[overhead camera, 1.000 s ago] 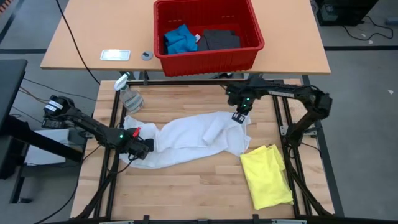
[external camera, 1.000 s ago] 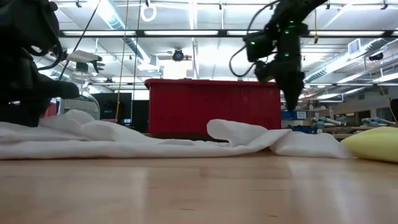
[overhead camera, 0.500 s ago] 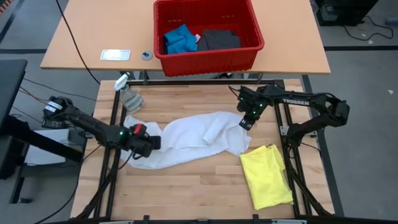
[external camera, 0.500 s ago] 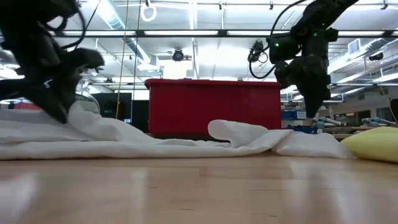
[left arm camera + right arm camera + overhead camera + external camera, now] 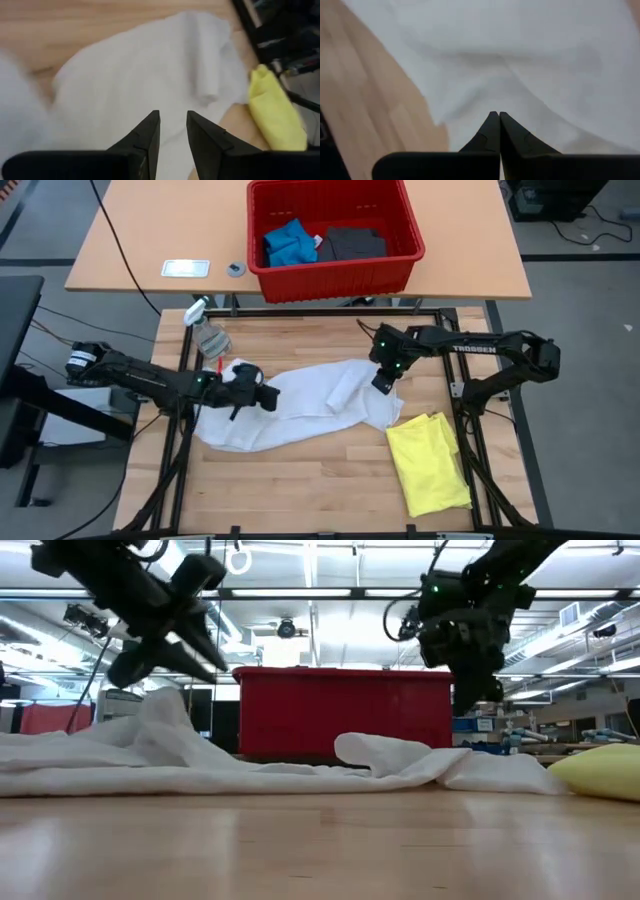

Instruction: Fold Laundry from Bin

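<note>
We're working the white shirt [image 5: 300, 405], lying spread and rumpled across the wooden table [image 5: 300, 480], well apart from the red bin [image 5: 335, 265] behind. Left end effector [image 5: 268, 398] is hovering over the shirt's left part, fingers slightly apart, nothing visibly pinched between them in the wrist view. Right end effector [image 5: 379, 386] is poised at the shirt's right edge, fingers pressed together, holding nothing. Folded yellow T-shirt [image 5: 430, 460] is sitting front right. Our read: each side should pinch one cloth layer only, then draw outward evenly to flatten before folding.
</note>
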You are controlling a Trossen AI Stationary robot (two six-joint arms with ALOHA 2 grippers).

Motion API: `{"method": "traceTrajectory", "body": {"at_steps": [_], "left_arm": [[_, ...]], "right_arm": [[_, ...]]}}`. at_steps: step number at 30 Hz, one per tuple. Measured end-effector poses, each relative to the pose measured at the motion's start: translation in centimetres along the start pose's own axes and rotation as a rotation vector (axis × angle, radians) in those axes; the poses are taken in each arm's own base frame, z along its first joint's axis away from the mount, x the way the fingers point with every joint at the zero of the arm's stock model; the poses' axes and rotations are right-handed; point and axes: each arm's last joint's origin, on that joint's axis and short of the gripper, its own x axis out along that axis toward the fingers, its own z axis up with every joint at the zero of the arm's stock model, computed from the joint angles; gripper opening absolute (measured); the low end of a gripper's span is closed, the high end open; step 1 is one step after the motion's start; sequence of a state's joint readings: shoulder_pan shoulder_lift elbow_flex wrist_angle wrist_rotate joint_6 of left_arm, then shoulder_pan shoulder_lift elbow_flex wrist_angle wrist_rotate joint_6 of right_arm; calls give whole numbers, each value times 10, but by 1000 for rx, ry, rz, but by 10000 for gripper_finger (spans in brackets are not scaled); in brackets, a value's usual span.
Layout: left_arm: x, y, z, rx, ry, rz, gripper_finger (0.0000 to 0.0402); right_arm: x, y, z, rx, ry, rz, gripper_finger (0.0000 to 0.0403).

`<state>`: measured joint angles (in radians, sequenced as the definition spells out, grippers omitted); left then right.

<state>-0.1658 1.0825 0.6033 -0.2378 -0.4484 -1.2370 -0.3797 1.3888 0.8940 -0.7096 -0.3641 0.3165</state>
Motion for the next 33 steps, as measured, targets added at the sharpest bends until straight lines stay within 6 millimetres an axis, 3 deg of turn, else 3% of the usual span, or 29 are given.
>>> {"method": "traceTrajectory", "body": {"at_steps": [9, 20, 27, 33], "left_arm": [[26, -8, -9, 121, 45, -53, 103], [45, 5, -27, 288, 233, 30, 103], [46, 19, -36, 339, 360, 139, 103], [41, 27, -42, 344, 409, 215, 103]], "right_arm": [[9, 40, 9, -28, -163, 133, 2], [19, 62, 20, -18, -291, 70, 11], [53, 92, 38, -287, -191, -33, 87], [76, 104, 41, -335, -28, -191, 183]]}}
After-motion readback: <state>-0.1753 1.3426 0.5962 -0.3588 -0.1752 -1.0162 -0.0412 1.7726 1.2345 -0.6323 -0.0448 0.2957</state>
